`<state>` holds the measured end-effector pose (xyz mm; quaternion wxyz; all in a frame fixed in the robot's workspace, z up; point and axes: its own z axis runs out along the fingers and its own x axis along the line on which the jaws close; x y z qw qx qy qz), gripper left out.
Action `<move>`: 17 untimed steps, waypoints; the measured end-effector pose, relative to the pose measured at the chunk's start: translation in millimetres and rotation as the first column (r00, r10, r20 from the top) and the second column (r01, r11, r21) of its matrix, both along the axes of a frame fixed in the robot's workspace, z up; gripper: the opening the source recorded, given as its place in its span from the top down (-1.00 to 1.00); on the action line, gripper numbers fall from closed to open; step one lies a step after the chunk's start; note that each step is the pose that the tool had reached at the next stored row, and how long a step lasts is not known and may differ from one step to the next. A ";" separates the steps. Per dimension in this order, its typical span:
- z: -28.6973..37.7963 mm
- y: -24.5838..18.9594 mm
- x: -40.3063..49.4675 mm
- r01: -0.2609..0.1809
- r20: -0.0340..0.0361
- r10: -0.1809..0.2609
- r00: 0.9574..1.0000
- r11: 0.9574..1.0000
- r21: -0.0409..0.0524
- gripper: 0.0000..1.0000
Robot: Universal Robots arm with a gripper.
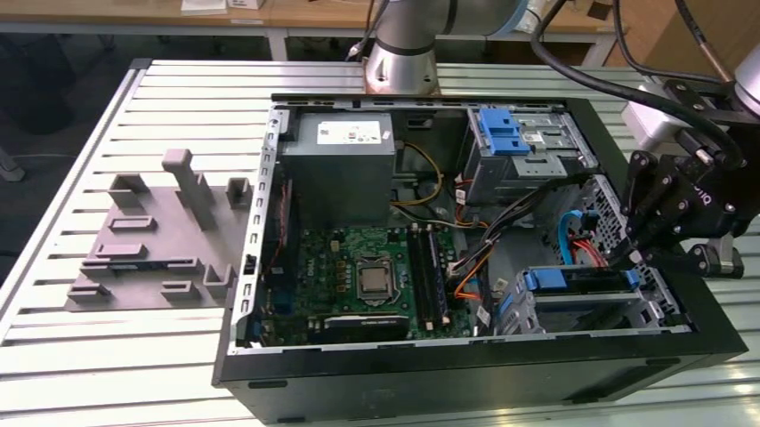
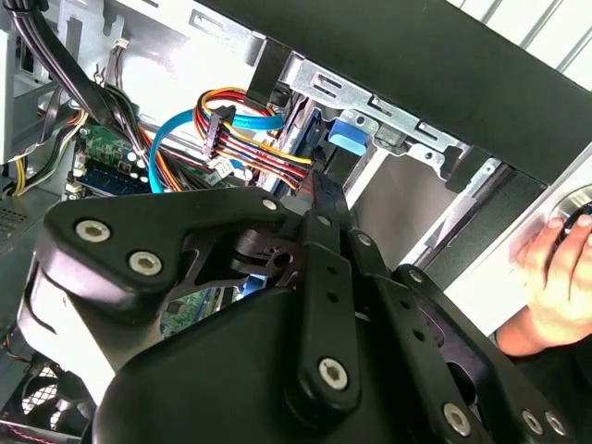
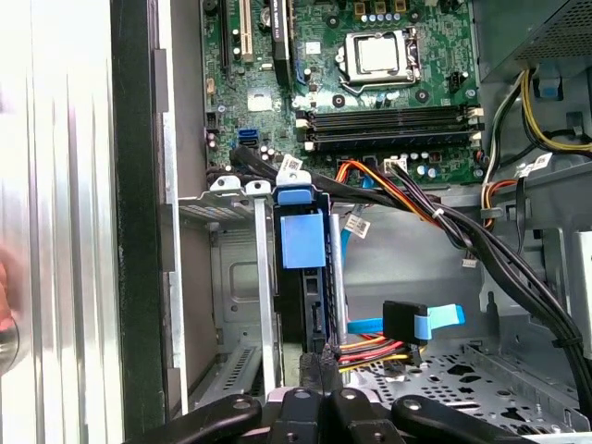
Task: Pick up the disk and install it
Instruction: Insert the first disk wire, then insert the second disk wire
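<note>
Closed gripper [image 3: 319,393] nearest, at six o'clock from the disk [image 3: 302,277] standing edge-on in its bay.

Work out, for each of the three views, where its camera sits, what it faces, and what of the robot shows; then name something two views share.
Exterior view: above the table, looking down into the open case; arm and gripper at its right.
First wrist view: on the arm, facing the motherboard and the disk; gripper links along one edge.
Second wrist view: behind the gripper, facing cables.
Shared: both wrist views show the disk's blue handle.
</note>
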<state>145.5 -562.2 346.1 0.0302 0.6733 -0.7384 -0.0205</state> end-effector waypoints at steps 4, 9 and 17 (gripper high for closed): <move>0.0 0.0 0.0 0.000 0.000 0.000 1.000 1.000 0.000 0.79; 0.2 0.0 -0.4 0.000 0.000 0.000 1.000 1.000 0.000 0.79; 0.0 -0.3 -14.1 0.000 0.002 0.000 1.000 1.000 0.000 0.79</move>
